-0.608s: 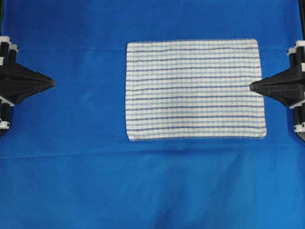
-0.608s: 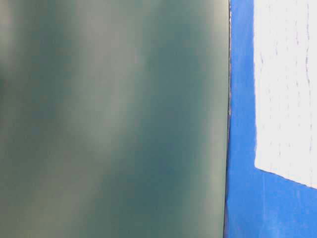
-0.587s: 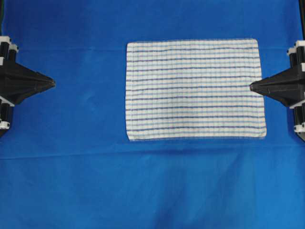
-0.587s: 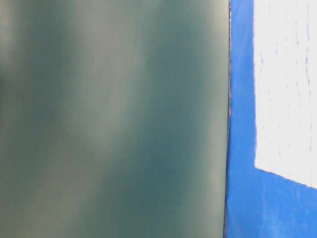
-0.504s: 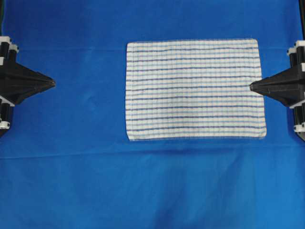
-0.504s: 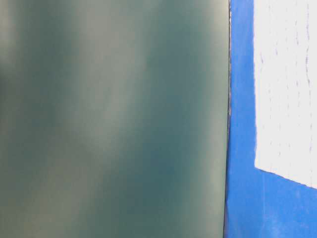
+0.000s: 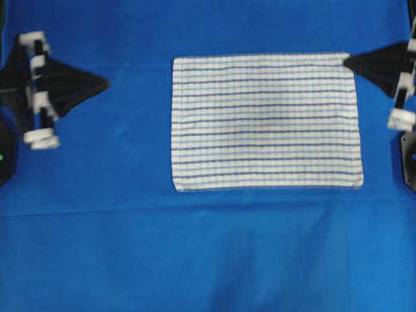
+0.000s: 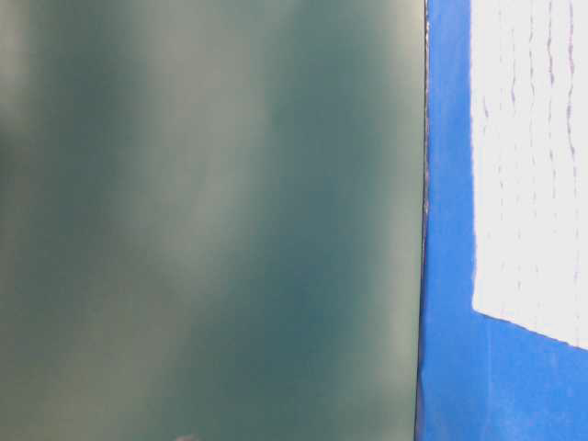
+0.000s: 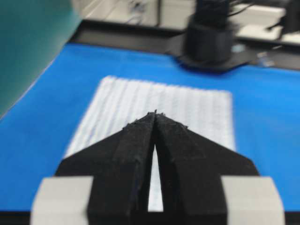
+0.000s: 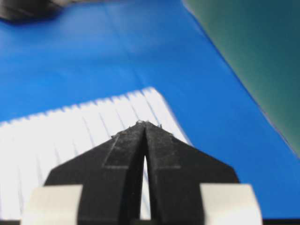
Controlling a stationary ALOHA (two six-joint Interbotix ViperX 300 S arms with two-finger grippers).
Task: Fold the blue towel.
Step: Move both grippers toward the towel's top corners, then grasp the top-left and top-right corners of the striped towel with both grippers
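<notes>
One rectangular woven checked blue towel (image 7: 265,122) flat on smooth blue table covering (image 7: 195,260); both grippers' fingers pressed together.

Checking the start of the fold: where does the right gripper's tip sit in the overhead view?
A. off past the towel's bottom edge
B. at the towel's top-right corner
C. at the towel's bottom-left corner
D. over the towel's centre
B: the right gripper, jaws shut, points at the top-right corner of the blue towel, which lies flat.

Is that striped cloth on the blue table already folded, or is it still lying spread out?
Spread out. The white rectangular woven cloth with thin blue stripes lies flat in one layer, all four edges showing and no crease.
</notes>
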